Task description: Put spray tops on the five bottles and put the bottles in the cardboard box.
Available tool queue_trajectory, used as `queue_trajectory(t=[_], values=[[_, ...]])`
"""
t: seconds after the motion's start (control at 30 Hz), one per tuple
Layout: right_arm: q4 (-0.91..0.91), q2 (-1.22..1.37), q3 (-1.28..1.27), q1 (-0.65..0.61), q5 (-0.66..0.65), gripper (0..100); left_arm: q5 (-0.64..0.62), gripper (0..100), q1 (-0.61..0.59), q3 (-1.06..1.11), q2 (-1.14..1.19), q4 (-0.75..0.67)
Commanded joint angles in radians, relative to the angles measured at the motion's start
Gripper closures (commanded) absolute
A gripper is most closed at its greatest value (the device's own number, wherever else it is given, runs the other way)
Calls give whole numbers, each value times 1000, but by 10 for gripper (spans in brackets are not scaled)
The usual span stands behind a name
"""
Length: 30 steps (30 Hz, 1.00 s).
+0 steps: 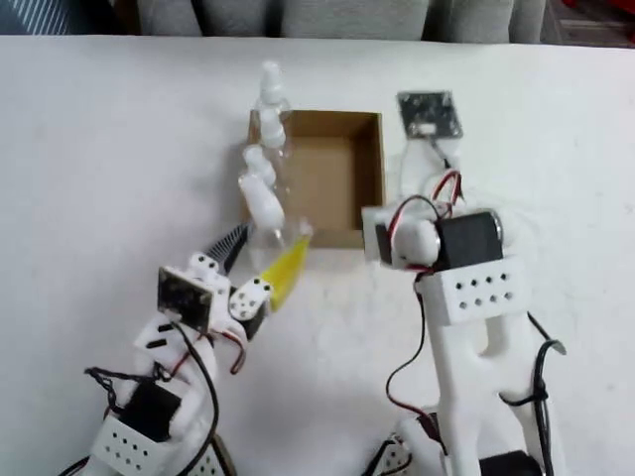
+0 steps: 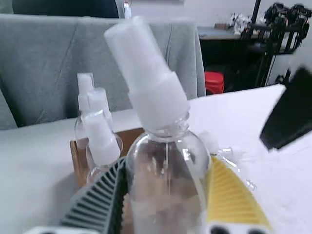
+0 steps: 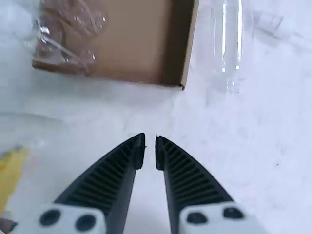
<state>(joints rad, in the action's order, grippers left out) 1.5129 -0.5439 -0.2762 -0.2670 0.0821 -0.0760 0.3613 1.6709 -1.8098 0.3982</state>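
**Left gripper holds a capped bottle at the box's near corner**

The cardboard box [image 1: 327, 178] sits in the middle of the desk [image 1: 119, 149], somewhat toward the far edge, its open top facing up. Three clear bottles [image 1: 268, 119] with white spray tops stand in a row along the box's left wall.

The left gripper [image 1: 270, 243] is at the near-left corner of the box, clamped on a fourth clear bottle [image 2: 165, 180]. The black finger [image 2: 102, 204] presses one side of the bottle's body and the yellow finger [image 2: 234, 200] presses the other. This bottle carries a white spray top [image 2: 146, 78] and is tilted, its top leaning toward the row of three.

The right gripper [image 3: 148, 146] hangs over bare desk just off a near corner of the box, fingers almost together with only a thin slit between them and nothing held. In the right wrist view another clear bottle [image 3: 226, 44] lies on the desk just outside the box wall; whether it has a top cannot be told.
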Motion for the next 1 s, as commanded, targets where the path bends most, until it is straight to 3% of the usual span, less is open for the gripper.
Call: queue_trajectory(t=[0.0,0.13,0.37,0.47,0.6,0.73,0.97], values=[[-31,-97,-129,25,-104,981,0,980,8,-43,-15,-169],[-122,-223,-288,10,-109,981,0,980,30,-51,-15,-273],[-193,-601,-543,-165,-129,981,2,980,30,-55,-13,-284],[-234,-757,-631,-170,-138,981,2,980,28,-100,13,-295],[-259,-914,-715,-171,-138,981,-2,980,28,-245,226,-305],[-309,-1018,-801,-174,-132,981,-2,980,36,-414,532,-440],[-366,-1188,-893,-286,-127,981,-40,980,41,-624,941,-617]])
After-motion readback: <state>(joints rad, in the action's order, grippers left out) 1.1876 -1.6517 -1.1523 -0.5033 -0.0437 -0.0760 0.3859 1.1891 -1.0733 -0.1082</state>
